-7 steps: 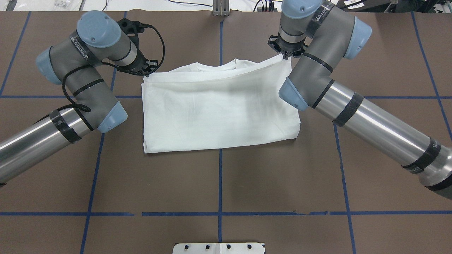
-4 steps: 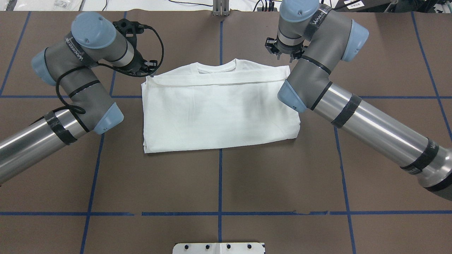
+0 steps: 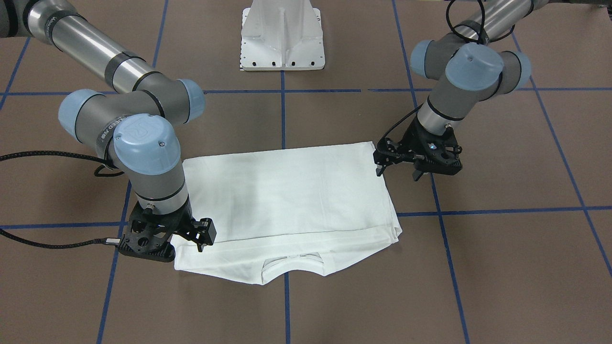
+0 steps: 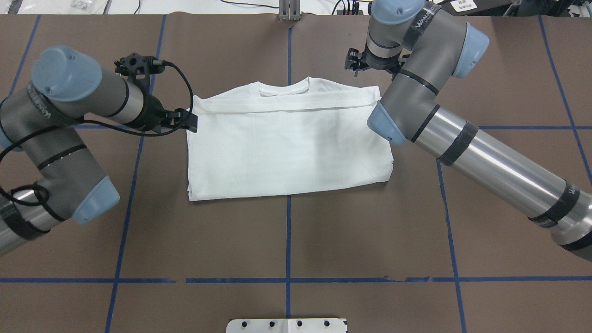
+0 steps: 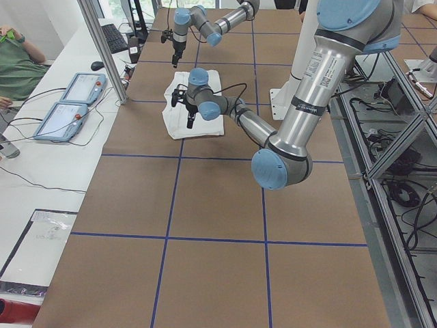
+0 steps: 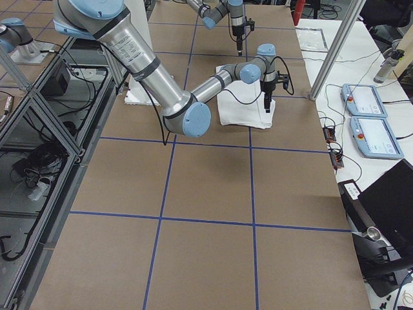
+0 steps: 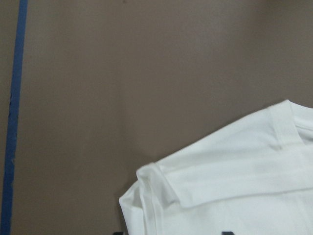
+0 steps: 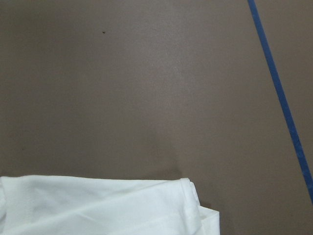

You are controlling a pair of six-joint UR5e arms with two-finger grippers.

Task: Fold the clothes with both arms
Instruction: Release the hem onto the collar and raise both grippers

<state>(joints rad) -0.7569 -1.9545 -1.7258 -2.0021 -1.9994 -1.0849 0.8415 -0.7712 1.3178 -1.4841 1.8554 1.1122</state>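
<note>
The clothes are one white shirt (image 4: pixel 286 143), folded into a flat rectangle on the brown table, its ribbed neck on the side far from the robot. In the front-facing view the shirt (image 3: pixel 287 196) has its neck nearest the camera. My left gripper (image 4: pixel 187 121) hangs open just beside the shirt's left edge and holds nothing; it also shows as the left gripper (image 3: pixel 398 172) on the right of that view. My right gripper (image 4: pixel 358 64) is open beyond the far right corner, and the right gripper (image 3: pixel 193 236) is clear of the cloth. Each wrist view shows one shirt corner (image 7: pixel 146 186) (image 8: pixel 190 188) lying flat.
A white metal pedestal (image 3: pixel 282 43) stands at the robot's side of the table. Blue tape lines (image 4: pixel 287 240) mark a grid on the brown cover. Two control tablets (image 5: pixel 68 106) lie on a side bench, where a person's arm (image 5: pixel 17 65) shows.
The right gripper let go of the raised far right corner, which dropped flat. The left arm swung outward and its gripper moved from the far left corner back along the shirt's left edge.
</note>
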